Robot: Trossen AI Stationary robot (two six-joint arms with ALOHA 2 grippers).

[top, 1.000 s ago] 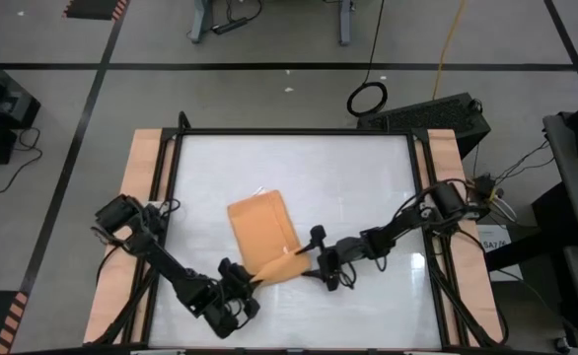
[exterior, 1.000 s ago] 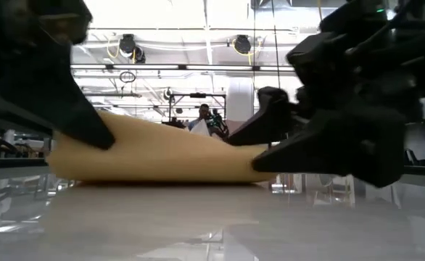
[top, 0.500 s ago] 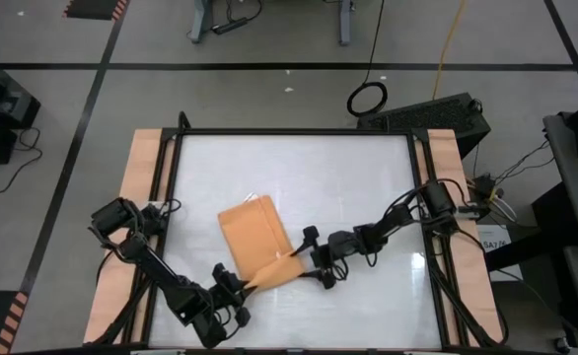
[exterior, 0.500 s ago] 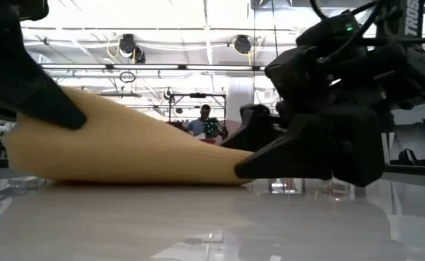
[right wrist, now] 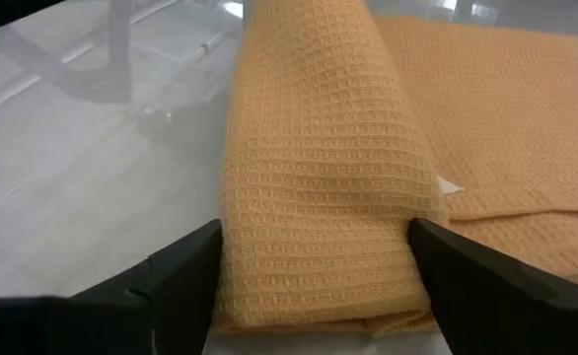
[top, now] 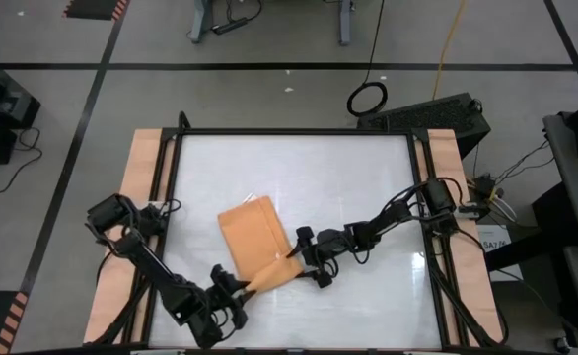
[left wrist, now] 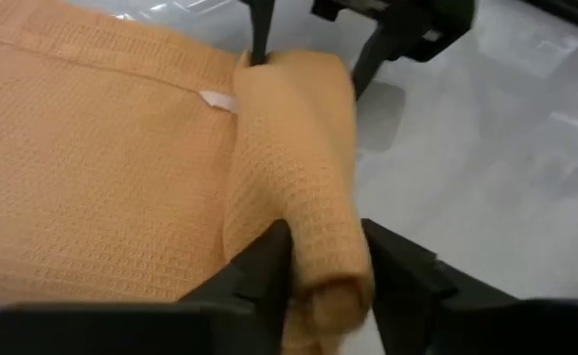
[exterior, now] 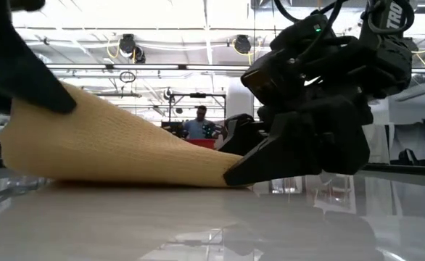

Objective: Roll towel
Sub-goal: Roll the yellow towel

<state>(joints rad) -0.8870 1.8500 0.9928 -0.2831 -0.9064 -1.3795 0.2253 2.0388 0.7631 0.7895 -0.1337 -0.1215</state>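
The orange-tan towel (top: 252, 229) lies on the white tabletop (top: 348, 187), its far part flat. Its near part is wound into a roll (top: 274, 271) that lies slanted across the near end. A small white tag (left wrist: 217, 100) shows where the roll meets the flat part. My left gripper (top: 240, 286) is at the roll's left, nearer end and shut on it. My right gripper (top: 301, 258) is at the roll's right end, its fingers wide apart on either side of it. In the low view the roll (exterior: 111, 152) stands thick on the left and thin on the right. My left gripper pinches the roll's left end (left wrist: 321, 281) between its two fingers (left wrist: 269, 261), several wound layers together. The fingers slant down from the table's near left and lie along the roll. The roll's underside stays on the table. My right gripper takes the roll's right end (right wrist: 319, 256) between its two wide-set fingers (right wrist: 185, 271), which meet the roll's two sides. The fingers slant down from the table's right and lie along the roll. The roll rests on the table.
Wooden side rails (top: 141, 197) and a black frame border the white top, with bare table to the right and far side of the towel. A person (exterior: 198, 122) stands in the room far behind the table.
Both grippers have gone toward the table's left edge with the roll between them, and the right wrist has rolled. The whole towel has slid leftward and turned a little. In the low view the roll's left end now stands higher and farther left.
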